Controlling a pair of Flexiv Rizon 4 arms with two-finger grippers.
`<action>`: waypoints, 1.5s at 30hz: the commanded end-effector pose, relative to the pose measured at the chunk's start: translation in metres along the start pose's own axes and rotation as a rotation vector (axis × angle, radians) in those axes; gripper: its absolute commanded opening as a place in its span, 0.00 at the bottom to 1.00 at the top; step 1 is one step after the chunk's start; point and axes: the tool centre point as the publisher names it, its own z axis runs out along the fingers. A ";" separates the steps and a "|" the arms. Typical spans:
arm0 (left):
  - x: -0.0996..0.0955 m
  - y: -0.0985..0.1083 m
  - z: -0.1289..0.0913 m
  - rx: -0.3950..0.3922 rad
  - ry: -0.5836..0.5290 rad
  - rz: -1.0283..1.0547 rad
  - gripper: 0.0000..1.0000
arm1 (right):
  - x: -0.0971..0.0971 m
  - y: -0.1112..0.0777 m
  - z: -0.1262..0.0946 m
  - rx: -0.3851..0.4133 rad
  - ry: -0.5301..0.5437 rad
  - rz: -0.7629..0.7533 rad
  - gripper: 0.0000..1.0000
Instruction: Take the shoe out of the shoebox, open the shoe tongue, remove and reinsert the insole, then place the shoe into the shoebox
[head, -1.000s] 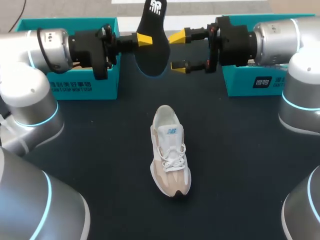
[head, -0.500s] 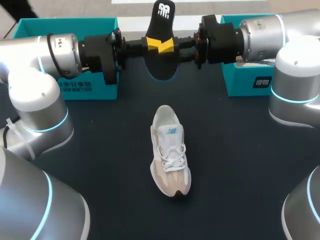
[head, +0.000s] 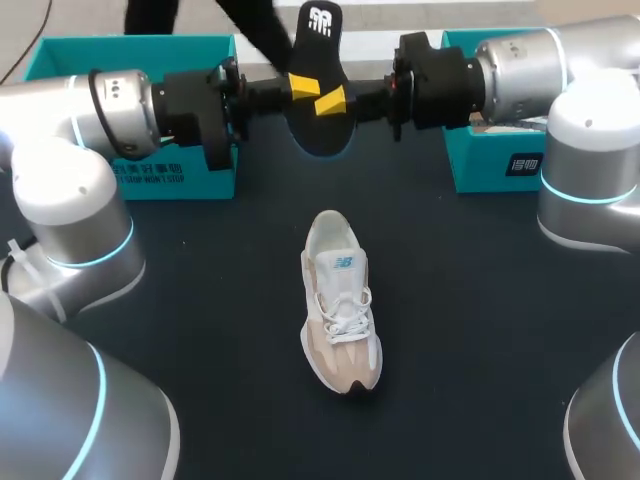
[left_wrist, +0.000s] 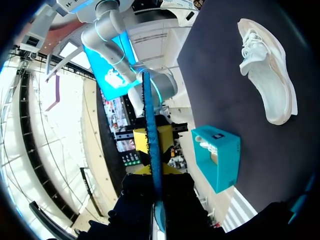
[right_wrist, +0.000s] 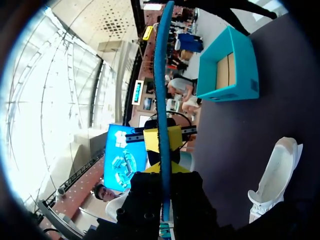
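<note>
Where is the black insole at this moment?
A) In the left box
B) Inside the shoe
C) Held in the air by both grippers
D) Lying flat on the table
C: the insole is up off the table, pinched between the left gripper and right gripper, while the shoe lies on the table.

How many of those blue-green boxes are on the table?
2. The left teal box sits at the table's far left, behind the left arm. The right teal box sits at the far right, behind the right arm. The arms partly hide both.
</note>
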 end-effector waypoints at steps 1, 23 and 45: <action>-0.003 -0.004 -0.001 0.034 -0.009 -0.003 0.00 | -0.002 0.000 -0.001 -0.020 0.013 -0.001 0.00; 0.019 -0.042 -0.073 -0.098 0.074 -0.649 1.00 | -0.009 0.003 -0.014 -0.148 0.051 -0.378 0.00; 0.019 -0.042 -0.073 -0.098 0.074 -0.649 1.00 | -0.009 0.003 -0.014 -0.148 0.051 -0.378 0.00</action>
